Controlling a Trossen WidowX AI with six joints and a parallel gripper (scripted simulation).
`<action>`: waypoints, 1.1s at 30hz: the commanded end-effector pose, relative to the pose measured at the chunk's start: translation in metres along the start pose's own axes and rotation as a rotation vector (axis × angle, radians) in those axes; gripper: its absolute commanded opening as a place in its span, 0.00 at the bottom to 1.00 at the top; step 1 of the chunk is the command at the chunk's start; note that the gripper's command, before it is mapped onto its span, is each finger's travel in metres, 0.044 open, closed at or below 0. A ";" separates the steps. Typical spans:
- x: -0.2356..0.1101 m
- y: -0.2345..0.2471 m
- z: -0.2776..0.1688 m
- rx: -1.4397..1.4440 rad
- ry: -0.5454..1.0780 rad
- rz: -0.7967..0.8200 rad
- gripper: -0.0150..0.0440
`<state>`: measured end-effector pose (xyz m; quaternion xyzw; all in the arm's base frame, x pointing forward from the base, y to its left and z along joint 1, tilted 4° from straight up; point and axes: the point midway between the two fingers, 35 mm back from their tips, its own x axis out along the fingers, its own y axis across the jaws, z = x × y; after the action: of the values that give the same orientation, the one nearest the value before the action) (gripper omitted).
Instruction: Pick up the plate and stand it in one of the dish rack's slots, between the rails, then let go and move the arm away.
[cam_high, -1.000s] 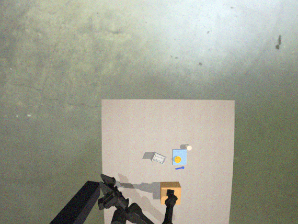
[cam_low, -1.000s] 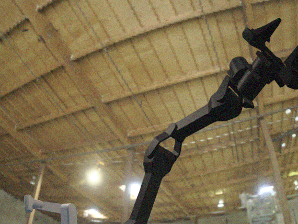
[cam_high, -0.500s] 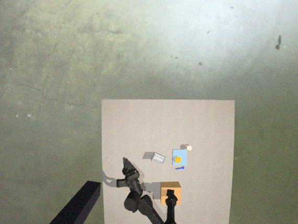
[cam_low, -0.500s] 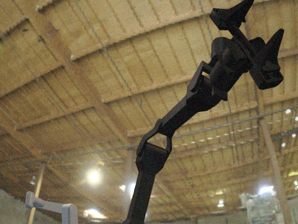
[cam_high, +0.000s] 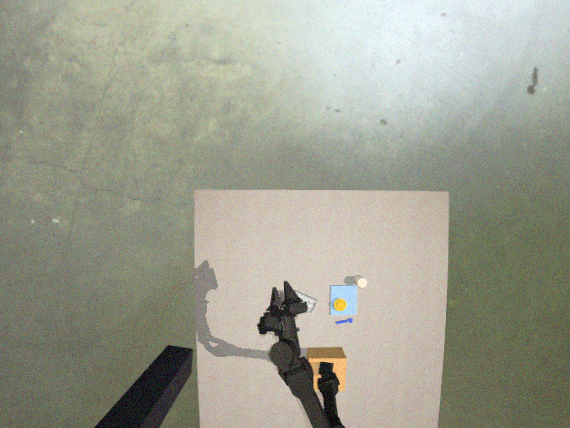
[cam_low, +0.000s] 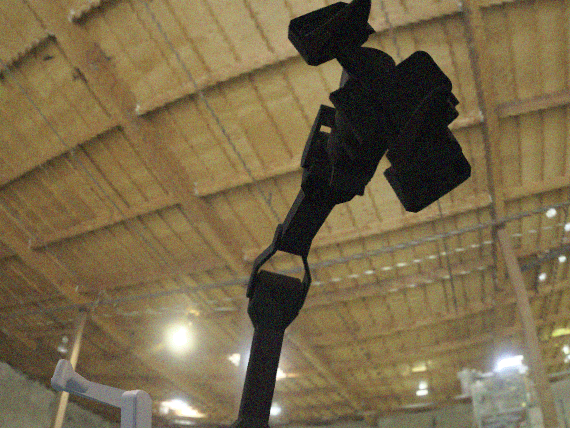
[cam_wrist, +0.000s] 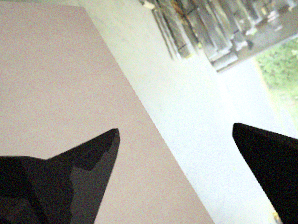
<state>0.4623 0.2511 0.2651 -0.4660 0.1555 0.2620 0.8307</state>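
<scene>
Pale table (cam_high: 400, 240), dish rack (cam_high: 309, 303) beside blue mat (cam_high: 349, 294), fingers (cam_high: 282, 294) spread, holding nothing, above rack

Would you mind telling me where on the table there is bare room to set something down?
The far half of the pale table top, beyond the small white cylinder, shows bare, as does the strip along its right edge. It is crowded mid-table: the open black gripper over the white rack, the light-blue square with its yellow disc, the blue utensil and the tan box.
</scene>
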 end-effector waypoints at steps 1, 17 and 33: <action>0.003 0.002 -0.041 0.076 0.097 0.058 0.93; -0.017 0.010 -0.180 0.384 0.460 0.211 0.93; -0.076 0.032 -0.285 0.735 0.801 0.324 0.93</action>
<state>0.3960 0.0168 0.1426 -0.2178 0.5713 0.1351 0.7797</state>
